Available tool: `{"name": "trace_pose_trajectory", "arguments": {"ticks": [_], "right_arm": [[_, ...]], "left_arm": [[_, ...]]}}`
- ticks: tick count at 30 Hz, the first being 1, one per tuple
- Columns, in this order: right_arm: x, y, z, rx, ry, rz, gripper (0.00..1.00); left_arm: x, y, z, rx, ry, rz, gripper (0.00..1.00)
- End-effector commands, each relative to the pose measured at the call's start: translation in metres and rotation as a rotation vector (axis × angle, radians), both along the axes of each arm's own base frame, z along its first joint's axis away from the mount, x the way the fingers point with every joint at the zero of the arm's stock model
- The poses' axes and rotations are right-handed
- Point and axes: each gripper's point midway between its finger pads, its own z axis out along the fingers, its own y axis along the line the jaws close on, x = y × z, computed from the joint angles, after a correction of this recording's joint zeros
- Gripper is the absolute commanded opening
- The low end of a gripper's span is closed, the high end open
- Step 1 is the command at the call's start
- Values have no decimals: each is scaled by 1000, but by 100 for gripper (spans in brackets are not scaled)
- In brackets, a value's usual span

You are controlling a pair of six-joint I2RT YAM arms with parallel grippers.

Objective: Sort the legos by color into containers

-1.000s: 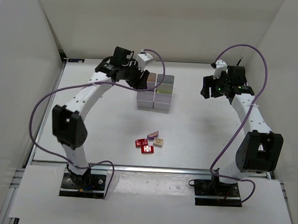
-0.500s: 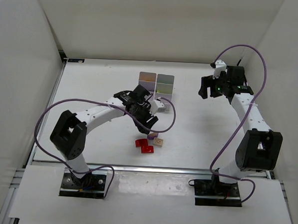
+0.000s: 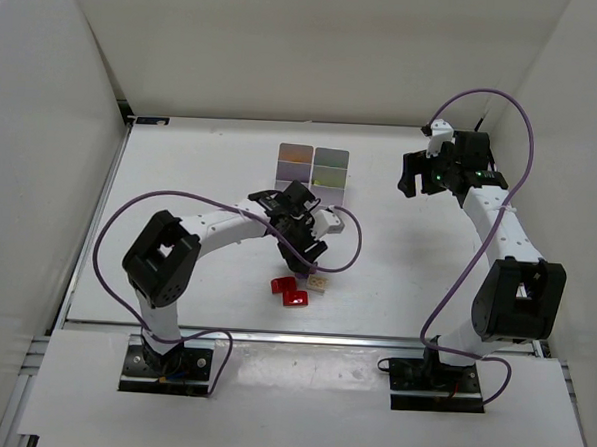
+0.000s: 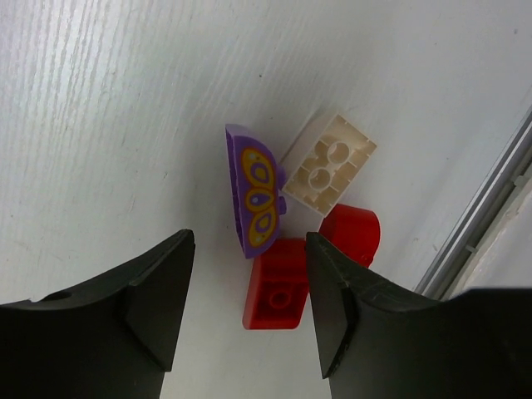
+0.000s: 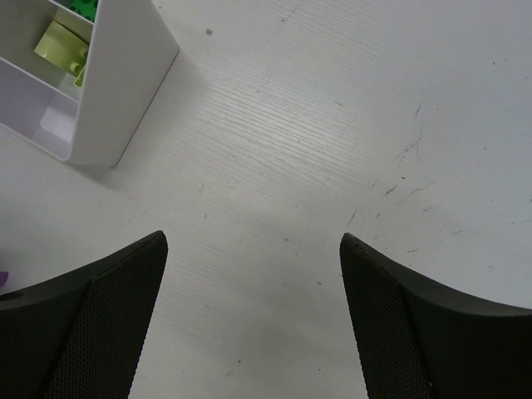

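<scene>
**A:** Where's the left gripper (image 4: 249, 239)?

**B:** It hangs low over the table (image 3: 201, 178), near the front middle. Its fingers are spread, with nothing between them. It isn't touching any brick.

**A:** What lies under it?

**B:** Four bricks sit in a tight cluster. A purple brick (image 4: 256, 193) with a yellow butterfly print lies just ahead of the gap between the fingers. A cream brick (image 4: 330, 165) lies hollow side up, with one corner against the purple one. A red brick (image 4: 280, 287) sits at the purple brick's near end, and a second red brick (image 4: 353, 233) with a rounded edge is just beside it.

**A:** And the containers (image 3: 313, 166)?

**B:** They are farther back on the table, well apart from the cluster. The left arm hides part of the block in the overhead view.

**A:** Anything in them?

**B:** The right wrist view catches one corner, and a lime brick (image 5: 62, 41) and a green brick (image 5: 83, 7) show inside. I can't tell what's in the other compartments.

**A:** What about the right gripper (image 5: 253, 241)?

**B:** It is spread wide and empty, raised over bare table to the right of the containers.
</scene>
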Motion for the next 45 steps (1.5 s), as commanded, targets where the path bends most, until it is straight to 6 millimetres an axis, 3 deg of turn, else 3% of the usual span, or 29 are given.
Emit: {"name": "trace_pose_trajectory", "arguments": {"ticks": [1, 14, 17, 18, 21, 23, 27, 28, 30, 31, 35, 39, 41, 42, 45], "right_arm": [[8, -4, 13, -15, -55, -3, 88], [8, -6, 10, -27, -53, -8, 88], [8, -6, 10, -27, -53, -8, 88], [9, -6, 12, -26, -57, -9, 88], [9, -5, 11, -22, -56, -5, 87], [9, -5, 12, -21, -59, -3, 87], [9, -3, 15, -14, -60, 3, 87], [9, -3, 15, -12, -59, 3, 87], [9, -2, 16, -6, -61, 6, 87], [10, -1, 17, -1, -63, 8, 87], [12, 3, 19, 27, -67, 13, 87], [16, 5, 22, 33, -76, 16, 87], [17, 5, 25, 33, -81, 16, 87], [17, 5, 25, 35, -81, 18, 87], [18, 5, 24, 36, -79, 19, 87]], "left_arm": [[1, -13, 6, -42, -30, -36, 66], [2, -18, -26, 4, -27, -65, 55], [3, -16, -31, 16, -31, -65, 49], [3, -15, -32, 19, -32, -64, 42], [6, -15, -24, 4, -53, -64, 21], [8, -16, -10, -24, -80, -70, 13], [21, -12, 38, -93, -170, -61, 10], [32, -13, 68, -134, -232, -44, 10], [45, -7, 93, -145, -277, -1, 11], [61, -12, 119, -181, -315, 27, 12], [117, 4, 153, -186, -361, 163, 13], [162, 10, 163, -151, -455, 211, 14], [176, 10, 142, -102, -443, 218, 14], [185, 8, 146, -103, -464, 218, 14], [205, 10, 131, -62, -473, 225, 15]]}}
